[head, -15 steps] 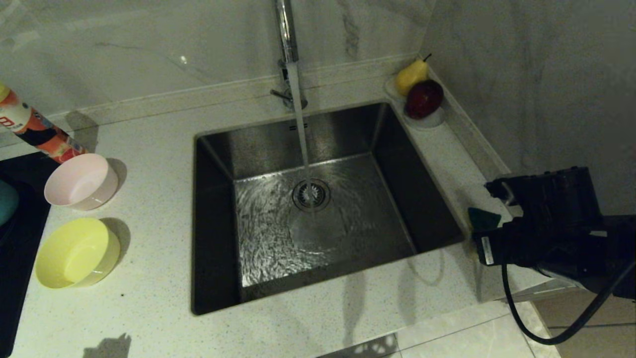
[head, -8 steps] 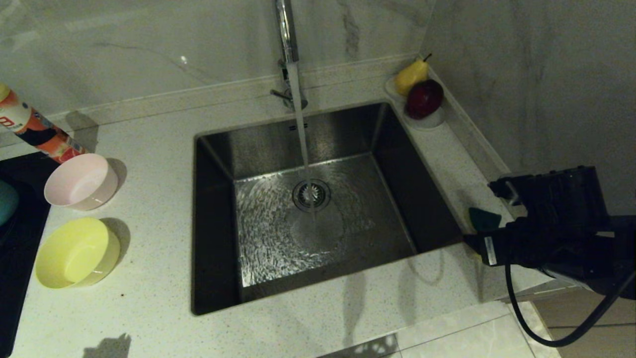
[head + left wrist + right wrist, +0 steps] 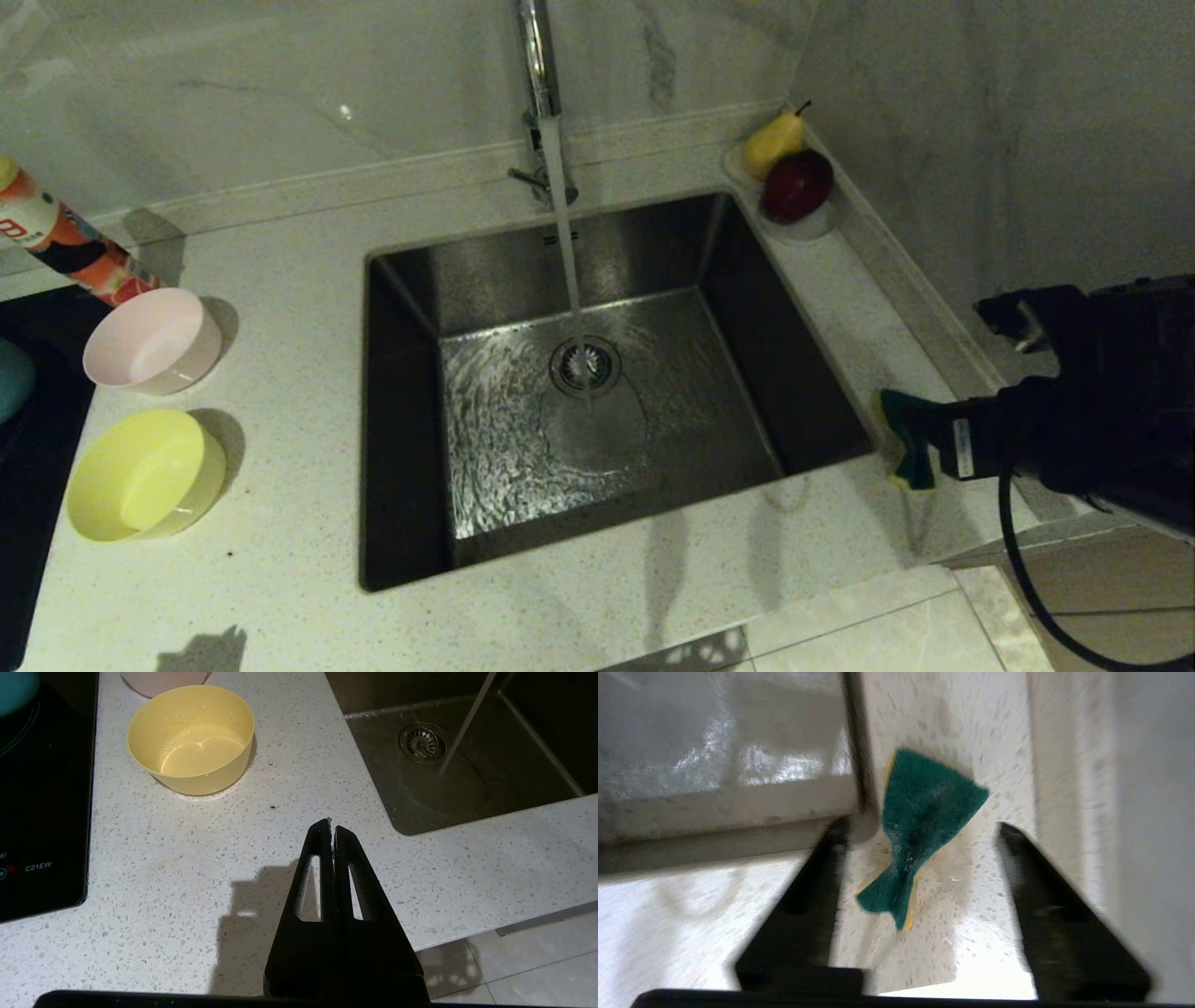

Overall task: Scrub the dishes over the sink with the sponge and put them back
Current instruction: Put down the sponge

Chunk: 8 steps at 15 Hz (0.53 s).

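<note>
The sponge (image 3: 906, 439), green face on yellow foam and pinched into a bent shape, rests on the counter by the sink's right front corner. My right gripper (image 3: 920, 826) is open just behind it, its black fingers (image 3: 808, 891) standing apart on either side without touching the sponge (image 3: 924, 821). The steel sink (image 3: 401, 420) has tap water running onto its drain. On the counter to the left stand the pink bowl (image 3: 149, 341) and the yellow bowl (image 3: 140, 476); a light blue bowl (image 3: 11, 378) shows at the left edge. My left gripper (image 3: 331, 823) hovers shut and empty over the front counter.
A white dish with a pear and a red apple (image 3: 794, 187) sits in the back right corner. An orange bottle (image 3: 56, 243) leans at the far left beside a black cooktop (image 3: 37, 485). The wall runs close along my right arm.
My right gripper has opened and drawn back to the right, away from the sponge. The sponge now shows more fully on the counter. The left arm has not moved.
</note>
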### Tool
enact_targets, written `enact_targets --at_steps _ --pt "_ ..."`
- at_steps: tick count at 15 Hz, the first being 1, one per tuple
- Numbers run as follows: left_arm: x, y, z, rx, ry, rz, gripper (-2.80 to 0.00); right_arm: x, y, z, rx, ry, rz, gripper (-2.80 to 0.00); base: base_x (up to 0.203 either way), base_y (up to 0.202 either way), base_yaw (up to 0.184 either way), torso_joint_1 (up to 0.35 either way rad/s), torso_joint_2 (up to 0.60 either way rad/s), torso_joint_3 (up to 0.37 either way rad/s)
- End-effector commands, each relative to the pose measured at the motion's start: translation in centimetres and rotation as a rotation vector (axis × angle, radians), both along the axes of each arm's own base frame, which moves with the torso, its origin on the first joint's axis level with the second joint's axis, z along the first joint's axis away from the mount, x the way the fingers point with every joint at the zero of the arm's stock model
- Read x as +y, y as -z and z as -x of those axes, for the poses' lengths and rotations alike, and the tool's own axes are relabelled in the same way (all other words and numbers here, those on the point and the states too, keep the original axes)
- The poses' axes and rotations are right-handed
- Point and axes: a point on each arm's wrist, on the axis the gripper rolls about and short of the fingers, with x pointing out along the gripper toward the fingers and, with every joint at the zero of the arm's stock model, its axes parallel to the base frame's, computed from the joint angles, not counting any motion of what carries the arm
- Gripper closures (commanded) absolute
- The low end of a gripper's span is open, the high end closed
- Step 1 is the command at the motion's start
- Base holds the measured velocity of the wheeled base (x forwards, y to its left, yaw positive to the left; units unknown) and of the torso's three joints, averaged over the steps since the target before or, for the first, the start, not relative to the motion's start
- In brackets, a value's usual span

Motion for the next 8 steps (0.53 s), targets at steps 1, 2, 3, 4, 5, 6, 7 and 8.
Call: enact_targets --at_steps 1,2,3,4,5,6,7,8 --pt "0.0 1.1 -0.3 0.037 0.0 -0.001 0.0 -0.3 -2.7 2.9 -0.114 -0.052 -0.014 0.0 0.0 0.0 0.0 0.0 0.0 0.0" --pt "0.0 1.1 -0.3 0.037 0.0 -0.001 0.0 -0.5 -3.6 4.1 -0.156 -0.081 -0.002 0.0 0.0 0.0 0.0 0.0 0.0 0.0" --pt "0.0 1.1 -0.3 0.037 0.0 -0.001 0.0 -0.6 -4.3 5.3 -0.195 -0.114 0.005 0.0 0.0 0.0 0.0 0.0 0.0 0.0" --pt "0.0 1.1 -0.3 0.037 0.0 -0.001 0.0 -0.5 -4.9 6.3 -0.226 -0.148 -0.002 0.0 0.0 0.0 0.0 0.0 0.0 0.0" --pt "0.0 1.1 -0.3 0.037 0.0 -0.001 0.0 -0.7 -5.4 7.4 -0.255 -0.174 -0.016 0.0 0.0 0.0 0.0 0.0 0.0 0.0" --pt "0.0 1.1 -0.3 0.037 0.0 -0.001 0.0 -0.9 -5.6 8.5 -0.276 -0.209 -0.03 0.0 0.0 0.0 0.0 0.0 0.0 0.0" --pt "0.0 1.1 -0.3 0.037 0.0 -0.001 0.0 -1.3 -5.7 9.7 -0.297 -0.26 -0.042 0.0 0.0 0.0 0.0 0.0 0.0 0.0" --pt "0.0 1.1 -0.3 0.037 0.0 -0.001 0.0 -1.8 -5.8 10.9 -0.323 -0.308 -0.053 0.0 0.0 0.0 0.0 0.0 0.0 0.0"
